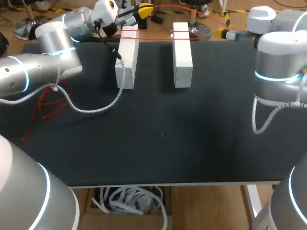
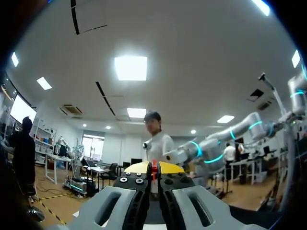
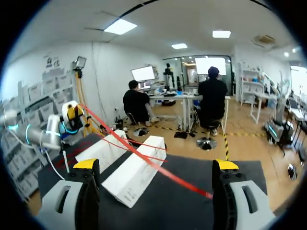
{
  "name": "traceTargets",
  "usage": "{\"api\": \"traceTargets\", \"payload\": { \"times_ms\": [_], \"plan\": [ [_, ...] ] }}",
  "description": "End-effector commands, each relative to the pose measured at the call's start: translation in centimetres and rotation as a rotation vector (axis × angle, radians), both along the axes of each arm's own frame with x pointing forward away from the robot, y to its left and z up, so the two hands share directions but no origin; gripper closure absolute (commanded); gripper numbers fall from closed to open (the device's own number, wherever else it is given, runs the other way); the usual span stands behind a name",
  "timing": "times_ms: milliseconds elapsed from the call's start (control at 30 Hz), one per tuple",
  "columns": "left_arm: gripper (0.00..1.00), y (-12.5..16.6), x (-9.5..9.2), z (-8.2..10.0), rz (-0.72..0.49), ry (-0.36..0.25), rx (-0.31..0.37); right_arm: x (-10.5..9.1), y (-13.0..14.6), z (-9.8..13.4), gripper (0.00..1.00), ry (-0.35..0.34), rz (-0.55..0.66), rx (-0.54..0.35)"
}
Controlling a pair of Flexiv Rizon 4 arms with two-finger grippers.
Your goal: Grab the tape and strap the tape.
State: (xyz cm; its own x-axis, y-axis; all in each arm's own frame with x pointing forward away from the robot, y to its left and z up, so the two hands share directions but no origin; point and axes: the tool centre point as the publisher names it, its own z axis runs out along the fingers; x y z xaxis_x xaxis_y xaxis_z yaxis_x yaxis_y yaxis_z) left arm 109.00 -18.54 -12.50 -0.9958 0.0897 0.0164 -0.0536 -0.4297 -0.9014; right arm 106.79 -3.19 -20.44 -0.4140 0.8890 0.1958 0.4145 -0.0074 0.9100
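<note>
The red tape (image 1: pixel 158 31) is seen stretched across the far ends of the two white blocks (image 1: pixel 127 57) in the upper middle of the head view, on the black table (image 1: pixel 158 143). One end is pinched in the left gripper (image 1: pixel 139 9) at the upper left. In the left wrist view its yellow tips are pressed together on a sliver of red. The right gripper (image 3: pixel 156 164) is held wide apart with nothing clamped. A length of tape runs in between its fingers from the blocks and ends close by one of them, though contact cannot be made out.

Several failures are to be expected from here. The tape is thin and hangs in the air, so it could be missed altogether if the right gripper is closed off-centre or too high. The strands are laid near the very ends of the blocks and could be slid off by any sideways pull. The blocks appear to be loose on the table, so they could be dragged together or tipped if the strap is tightened too hard. The left hold is narrow, and under tension the tape could be drawn out of it, with the whole wrap slackened.
</note>
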Motion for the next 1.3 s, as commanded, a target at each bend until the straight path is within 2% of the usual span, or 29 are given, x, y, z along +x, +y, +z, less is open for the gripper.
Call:
{"api": "traceTargets", "payload": {
  "times_ms": [33,100,167,300,367,433,467,900,933,1000,1067,1100,1133,1167,1233,1300],
  "plan": [
    [1.0,0.0,0.0,0.0,0.0,0.0,0.001,-2.3,-0.3,1.5,0.0,0.214,-0.188,0.154],
    [1.0,0.0,0.0,0.0,0.0,0.0,0.001,-2.6,-0.6,1.7,0.0,0.265,-0.268,0.234],
    [1.0,0.0,0.0,0.0,0.0,0.0,0.001,-2.8,-0.7,1.9,0.0,0.294,-0.299,0.274],
    [1.0,0.0,0.0,0.0,0.0,0.0,0.001,-3.5,-0.4,2.0,0.0,0.339,-0.353,0.355],
    [1.0,0.0,0.0,0.0,0.0,0.0,0.001,-3.6,-0.3,1.6,0.0,0.328,-0.394,0.417],
    [1.0,0.0,0.0,0.0,0.0,0.0,0.001,-3.5,0.2,1.4,0.0,0.264,-0.376,0.318],
    [1.0,0.0,0.0,0.0,0.0,0.0,0.001,-3.4,0.5,1.3,0.0,0.237,-0.32,0.314],
    [1.0,0.0,0.0,0.0,0.0,0.0,0.001,-3.4,0.5,1.3,0.0,0.237,-0.32,0.314],
    [1.0,0.0,0.0,0.0,0.0,0.0,0.001,-3.2,0.7,1.4,0.0,0.284,-0.371,0.417],
    [1.0,0.0,0.0,0.0,0.0,0.0,0.001,-3.2,1.1,1.6,0.0,0.32,-0.421,0.537],
    [1.0,0.0,0.0,0.0,0.0,0.0,0.001,-4.0,1.6,1.8,0.0,0.389,-0.511,0.686],
    [1.0,0.0,0.0,0.0,0.0,0.0,0.001,-4.2,1.6,1.6,0.0,0.432,-0.555,0.77],
    [1.0,0.0,0.0,0.0,0.0,0.0,0.001,-4.5,1.6,1.4,0.0,0.467,-0.606,0.899],
    [1.0,0.0,0.0,0.0,0.0,0.0,0.001,-4.7,1.6,1.3,0.0,0.481,-0.639,1.02],
    [1.0,0.0,0.0,0.0,0.0,0.0,0.001,-4.8,1.5,1.4,0.0,0.478,-0.672,1.18],
    [1.0,0.0,0.0,0.0,0.0,0.0,0.001,-4.9,1.0,1.2,0.0,0.459,-0.718,1.29]
  ]
}}
